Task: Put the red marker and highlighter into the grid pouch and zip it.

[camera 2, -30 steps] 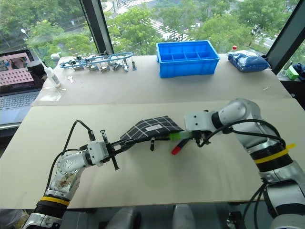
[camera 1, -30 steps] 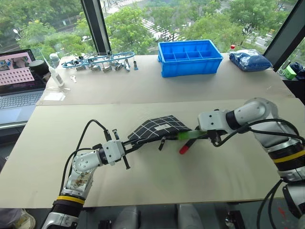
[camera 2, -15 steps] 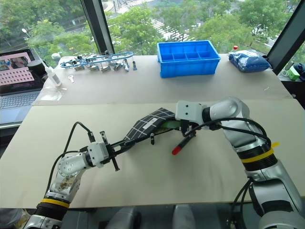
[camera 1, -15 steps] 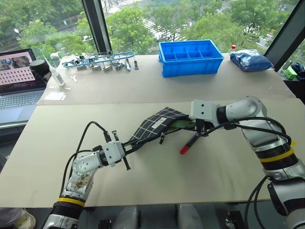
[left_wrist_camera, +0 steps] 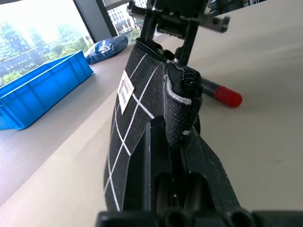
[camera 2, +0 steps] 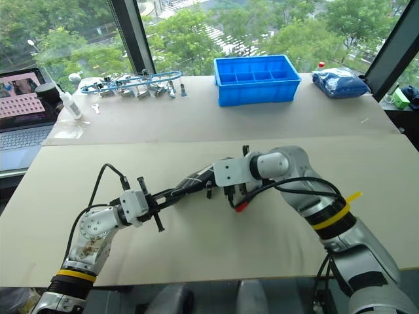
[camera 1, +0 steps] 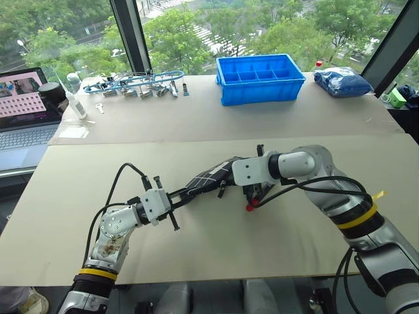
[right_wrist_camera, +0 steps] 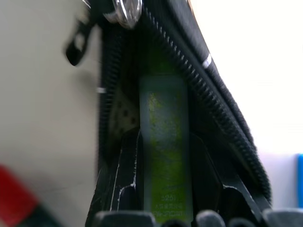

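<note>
Right wrist view: right claw [right_wrist_camera: 163,189] clamped on the highlighter [right_wrist_camera: 163,142], front end already past the zipper teeth and inside the grid pouch [right_wrist_camera: 208,85] mouth. Zipper pull hangs beside the opening, so pouch is unzipped.

L claw [left_wrist_camera: 182,156] clenched on the pouch's near end, per left wrist view; holds it lifted off the worktop [camera 1: 216,242] w/ the mouth turned toward the right arm. White label visible on the side of the fabric.

Red marker [camera 1: 251,207] lies loose on the worktop just below the right claw, near the pouch opening, not in the pouch yet.

Step in hand, imo: inserting the highlighter, roughly partway in. Task maybe a third done: marker and zip both left.

Next move calls for: push highlighter deeper along the pouch's long axis, release only once the rear end clears the teeth, else it may tip back out. L claw needs to keep the mouth steady. Then pick the marker, same approach, then grab the pull strap & zip.
</note>
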Robot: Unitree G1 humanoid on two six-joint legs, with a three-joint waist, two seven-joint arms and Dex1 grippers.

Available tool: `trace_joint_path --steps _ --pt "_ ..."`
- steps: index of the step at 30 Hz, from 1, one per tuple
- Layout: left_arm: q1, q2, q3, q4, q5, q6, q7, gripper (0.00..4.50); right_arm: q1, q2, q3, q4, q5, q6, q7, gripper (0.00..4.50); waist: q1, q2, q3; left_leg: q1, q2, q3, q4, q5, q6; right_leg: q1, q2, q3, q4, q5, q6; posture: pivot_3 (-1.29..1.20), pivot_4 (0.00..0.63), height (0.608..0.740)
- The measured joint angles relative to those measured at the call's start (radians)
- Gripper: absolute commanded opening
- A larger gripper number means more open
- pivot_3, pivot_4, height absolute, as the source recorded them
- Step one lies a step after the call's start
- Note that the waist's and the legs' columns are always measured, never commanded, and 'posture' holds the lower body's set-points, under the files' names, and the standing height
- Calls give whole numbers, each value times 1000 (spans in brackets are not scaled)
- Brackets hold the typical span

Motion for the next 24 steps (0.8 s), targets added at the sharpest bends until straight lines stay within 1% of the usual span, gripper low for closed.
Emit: trace_joint_path --steps 1,2,4,8,10,12,13,16,18,21,23,24 --pt "0 0 2 -1 -1 1 0 0 0 5 0 13 -8 -27 -19 997 1 0 0 0 0 0 0 0 0 0 0 0 0 0 0 0 150 740" --pt "0 0 3 -2 -2 2 1 0 0 10 -1 25 -13 -55 -34 1497 2 0 0 0 0 0 0 1 -1 0 0 0 0 0 0 0 150 740" --pt "1 0 5 -5 -6 3 1 0 5 6 -6 30 3 -99 -29 2093 2 0 0 -1 0 0 0 1 -1 0 0 0 0 0 0 0 150 740" --pt "2 -3 3 -20 -7 4 1 0 51 -16 -64 -4 131 -81 59 3425 2 0 0 -1 0 0 0 0 0 0 0 0 0 0 0 0 150 740" --pt "-4 -15 -1 -31 -8 4 5 0 48 -21 -108 -9 217 -29 110 3425 1 0 0 -1 0 0 0 0 1 0 0 0 -1 0 0 0 150 740" --pt "-11 -20 -2 -37 -11 6 8 0 44 -50 -160 -9 315 17 170 3425 1 0 0 -1 0 0 0 0 1 0 0 0 -1 0 0 0 150 740" --pt "-10 -19 1 -35 -17 10 9 0 36 -88 -232 -5 402 67 215 3425 4 0 0 -1 0 0 0 -1 1 0 0 0 0 0 0 0 150 740" --pt "-3 -18 25 -20 -38 31 18 0 3 -203 -403 34 549 134 309 3425 8 0 0 -1 0 0 0 -1 2 0 0 0 -1 0 0 0 150 740" --pt "-4 -19 32 -18 -40 37 20 0 -6 -243 -465 73 613 164 354 3425 6 0 0 0 0 0 0 -2 3 1 0 0 -1 0 0 0 150 740" --pt "-4 -20 34 -17 -42 40 19 0 28 -303 -482 132 651 180 439 3425 2 0 0 0 0 0 0 -2 3 1 0 0 -1 0 0 0 150 740" --pt "-4 -20 38 -14 -43 40 18 0 66 -327 -470 172 645 162 482 3425 0 0 0 0 0 1 0 -2 3 1 0 1 -1 0 0 0 150 740" --pt "-4 -20 41 -13 -43 42 18 0 88 -338 -442 200 613 116 498 3425 -1 0 0 0 0 1 0 -2 3 1 0 1 -1 0 0 0 150 740"
